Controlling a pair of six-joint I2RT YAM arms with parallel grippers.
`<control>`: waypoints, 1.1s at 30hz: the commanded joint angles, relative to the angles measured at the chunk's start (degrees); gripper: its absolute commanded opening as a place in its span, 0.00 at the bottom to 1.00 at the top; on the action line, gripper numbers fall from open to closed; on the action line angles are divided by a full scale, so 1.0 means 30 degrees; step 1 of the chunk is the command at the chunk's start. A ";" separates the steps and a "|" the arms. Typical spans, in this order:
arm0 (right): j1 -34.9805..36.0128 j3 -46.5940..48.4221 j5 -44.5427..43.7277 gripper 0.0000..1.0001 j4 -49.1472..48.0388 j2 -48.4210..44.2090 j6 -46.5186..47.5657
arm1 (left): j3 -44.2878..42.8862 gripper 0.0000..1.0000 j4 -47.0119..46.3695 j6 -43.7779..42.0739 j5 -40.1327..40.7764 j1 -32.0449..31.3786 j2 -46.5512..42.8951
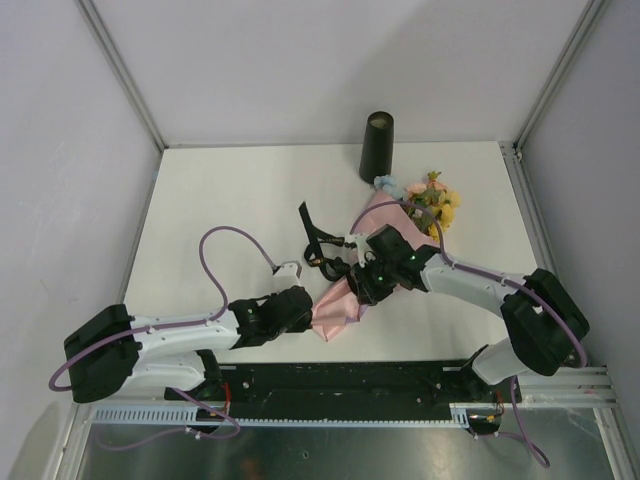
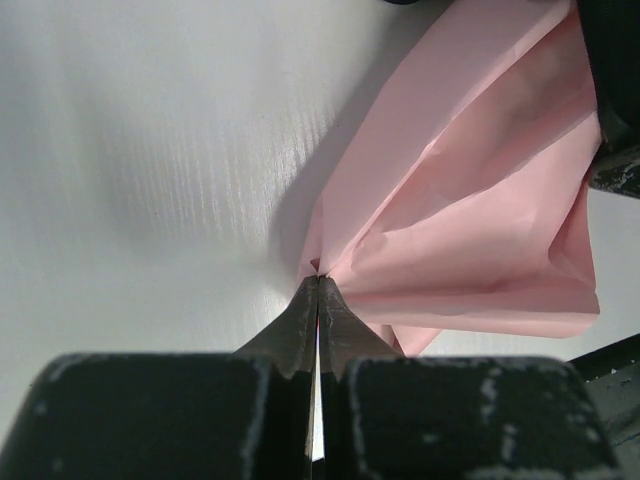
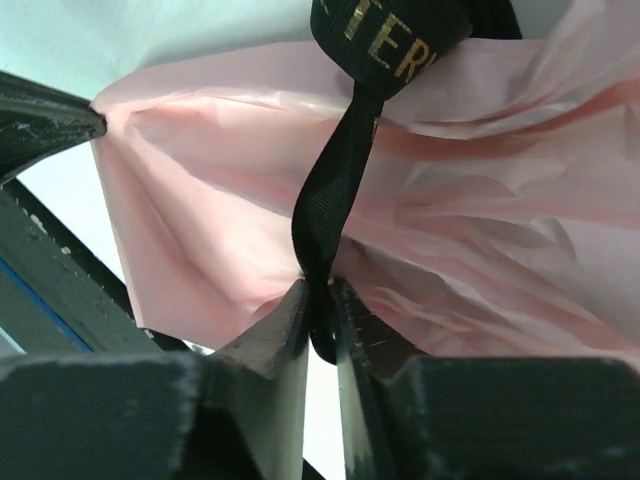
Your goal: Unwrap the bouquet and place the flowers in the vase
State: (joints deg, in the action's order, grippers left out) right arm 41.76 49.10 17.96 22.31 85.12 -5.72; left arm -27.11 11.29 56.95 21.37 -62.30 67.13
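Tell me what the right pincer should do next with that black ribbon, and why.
Probably pull gently back, away from the bouquet. The right pincer grips the loose tail of the black ribbon, which wraps round the pink paper, and the left pincer pinches the paper's tip, anchoring it, so a tug should loosen the tie.

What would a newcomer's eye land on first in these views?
The pink-wrapped bouquet lying mid-table draws the eye first. The left pincer is shut on its paper tip, and the right pincer pinches the black ribbon. Next comes the black vase, standing at the far edge just beside the flowers.
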 commanded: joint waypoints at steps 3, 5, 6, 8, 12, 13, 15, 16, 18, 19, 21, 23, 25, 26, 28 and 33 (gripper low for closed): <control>0.0231 0.0748 -0.2501 0.09 0.0002 -0.1603 -0.0284 | -0.0644 0.00 -0.0075 0.0015 0.0967 -0.0195 0.0203; 0.0180 0.0707 -0.3481 0.04 -0.0156 -0.2213 -0.0942 | -0.0656 0.00 0.0177 0.0093 0.1119 -0.0183 0.0230; 0.0162 0.0681 -0.4440 0.02 -0.0397 -0.2491 -0.1408 | -0.0658 0.00 0.0272 0.0106 0.1203 -0.0181 0.0220; 0.0001 0.0507 -0.5819 0.00 -0.1142 -0.3080 -0.2080 | -0.0666 0.00 0.0490 0.0152 0.1419 -0.0202 0.0220; -0.0256 0.0387 -0.7108 0.00 -0.2806 -0.3980 -0.2927 | -0.0768 0.00 0.0839 0.0236 0.1740 -0.0271 0.0225; -0.0276 0.0374 -0.7513 0.00 -0.3026 -0.4107 -0.3104 | -0.0831 0.00 0.0940 0.0221 0.1806 -0.0298 0.0247; -0.0372 0.0379 -0.8425 0.00 -0.3249 -0.4355 -0.3419 | -0.0893 0.00 0.1119 0.0232 0.1958 -0.0356 0.0263; -0.0495 0.0385 -0.8904 0.00 -0.3277 -0.4499 -0.3628 | -0.0908 0.00 0.1168 0.0249 0.2018 -0.0385 0.0266; -0.0793 0.0404 -1.0077 0.00 -0.3283 -0.4849 -0.3968 | -0.0934 0.00 0.1271 0.0305 0.2077 -0.0421 0.0283; -0.0969 0.0412 -1.0726 0.00 -0.3279 -0.5054 -0.4122 | -0.0943 0.00 0.1317 0.0329 0.2107 -0.0432 0.0320; -0.1409 0.0425 -1.1770 0.00 -0.3225 -0.5640 -0.4406 | -0.0987 0.00 0.1345 0.0333 0.2158 -0.0462 0.0406; -0.1937 0.0524 -1.2646 0.00 -0.3277 -0.6335 -0.4573 | -0.0983 0.00 0.1440 0.0392 0.2325 -0.0485 0.0493; -0.2523 0.0666 -1.3129 0.00 -0.3385 -0.7110 -0.4621 | -0.0982 0.00 0.1522 0.0451 0.2440 -0.0476 0.0559; -0.2830 0.0748 -1.3292 0.00 -0.3462 -0.7459 -0.4610 | -0.0996 0.00 0.1560 0.0475 0.2464 -0.0474 0.0590; -0.3391 0.0868 -1.3657 0.00 -0.3688 -0.8087 -0.4477 | -0.1022 0.00 0.1655 0.0516 0.2518 -0.0473 0.0591; -0.5151 0.1417 -1.4911 0.00 -0.3781 -0.9132 -0.4892 | -0.0964 0.00 0.2181 0.0919 0.3017 -0.0487 0.0268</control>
State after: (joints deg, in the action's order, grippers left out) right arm 29.80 49.52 -20.51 14.26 60.16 -18.52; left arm -28.14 15.38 57.58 26.44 -63.26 68.64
